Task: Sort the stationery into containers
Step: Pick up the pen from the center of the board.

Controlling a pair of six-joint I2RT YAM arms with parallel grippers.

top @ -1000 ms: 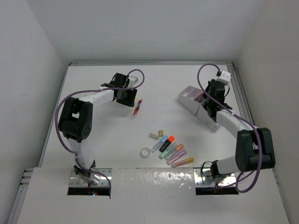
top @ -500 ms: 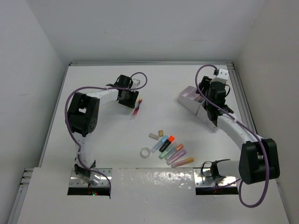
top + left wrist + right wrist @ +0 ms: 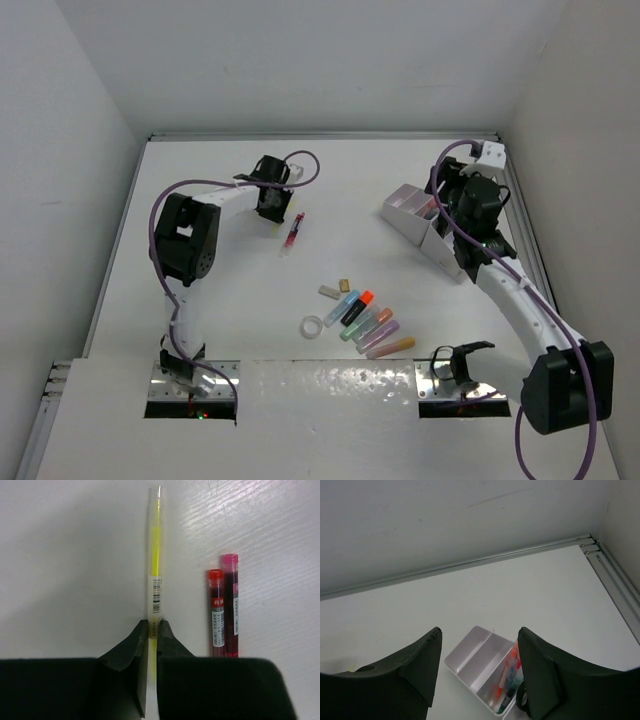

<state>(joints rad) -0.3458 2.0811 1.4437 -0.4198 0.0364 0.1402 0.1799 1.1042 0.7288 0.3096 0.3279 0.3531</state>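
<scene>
In the left wrist view my left gripper (image 3: pixel 154 627) is shut on the near end of a thin yellow pen (image 3: pixel 155 555) that lies on the table. Two red pens (image 3: pixel 223 607) lie side by side just to its right. From above, the left gripper (image 3: pixel 272 207) sits at the back left, with the red pens (image 3: pixel 293 233) beside it. My right gripper (image 3: pixel 480 635) hangs open and empty above the lilac-white organizer (image 3: pixel 476 652), which holds several pens (image 3: pixel 507 680) in one compartment. The organizer (image 3: pixel 408 208) stands at the back right.
Several pastel highlighters (image 3: pixel 366 321) lie in a row at the table's middle front. A clear tape ring (image 3: pixel 313 326) and two beige erasers (image 3: pixel 335 289) lie beside them. A metal rail (image 3: pixel 470 565) and white walls border the table's far side.
The left gripper has swung in over the pens and closed on the yellow pen. The right gripper has opened and lifted back from the organizer.
</scene>
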